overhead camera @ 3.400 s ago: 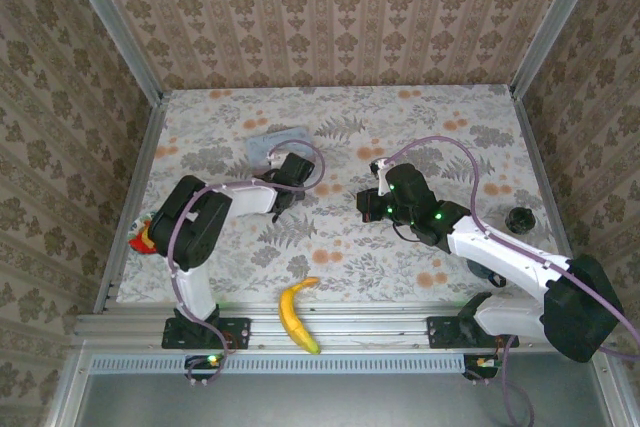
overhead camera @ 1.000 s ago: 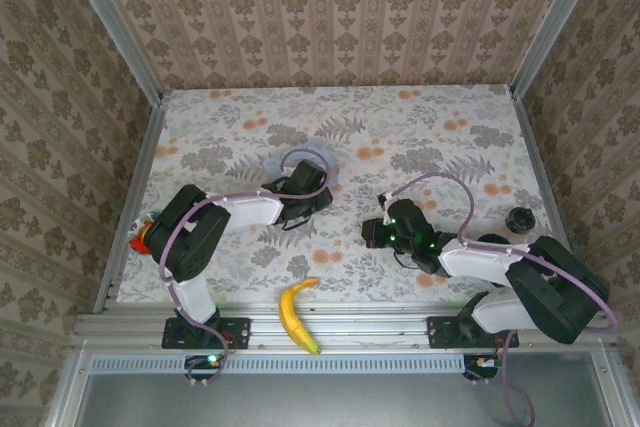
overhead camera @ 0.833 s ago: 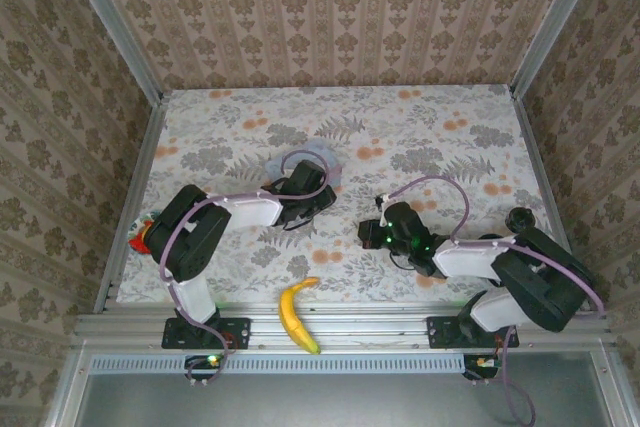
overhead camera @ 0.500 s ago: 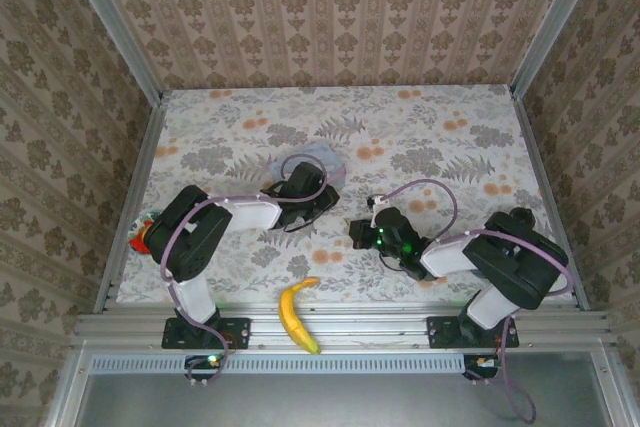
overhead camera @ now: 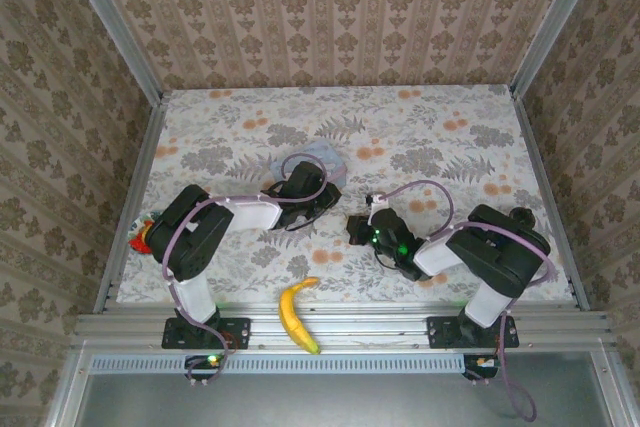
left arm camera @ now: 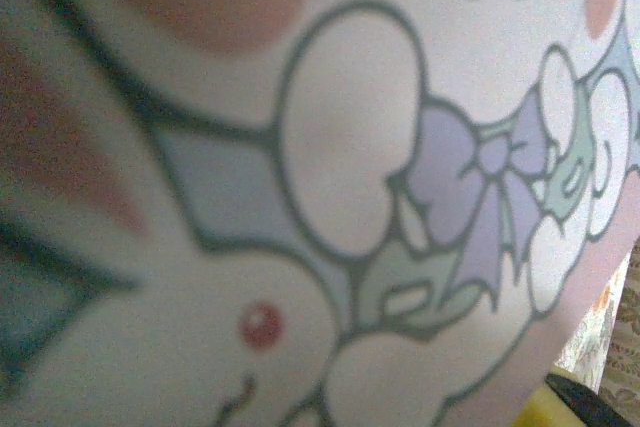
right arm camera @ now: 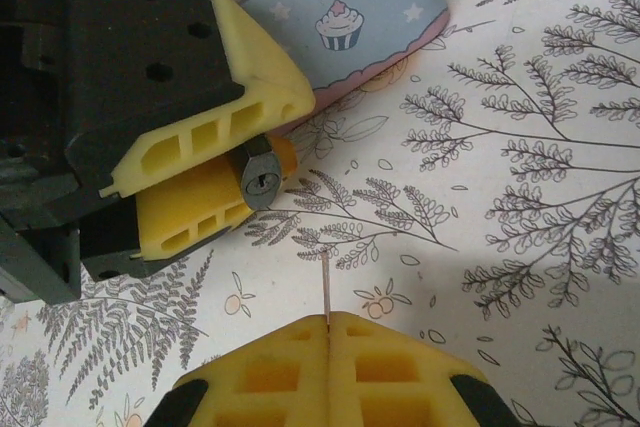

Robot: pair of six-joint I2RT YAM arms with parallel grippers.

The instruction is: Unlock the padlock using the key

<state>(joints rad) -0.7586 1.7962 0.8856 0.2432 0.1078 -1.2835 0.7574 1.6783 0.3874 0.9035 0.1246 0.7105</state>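
In the right wrist view the small dark padlock (right arm camera: 257, 175) sits pinched between the yellow fingers of my left gripper (right arm camera: 268, 147), its keyhole turned toward the camera. My right gripper (right arm camera: 328, 323) is shut on the key (right arm camera: 326, 287). Its thin silvery blade sticks out of the closed fingertips and points up toward the padlock, a short gap below and right of the keyhole. From above, the left gripper (overhead camera: 322, 194) and right gripper (overhead camera: 356, 230) face each other at the table's middle.
A pale blue printed tin (right arm camera: 345, 2) lies just behind the left gripper, and its lid (left arm camera: 340, 147) is pressed close to the left wrist camera. A banana (overhead camera: 296, 314) lies at the front edge. A dark round object (overhead camera: 520, 219) sits far right, and a red-yellow item (overhead camera: 145, 236) far left.
My right gripper has drawn leftward and lower, closing on the left gripper. The left gripper has shifted right, and the blue tin now lies further right than before.
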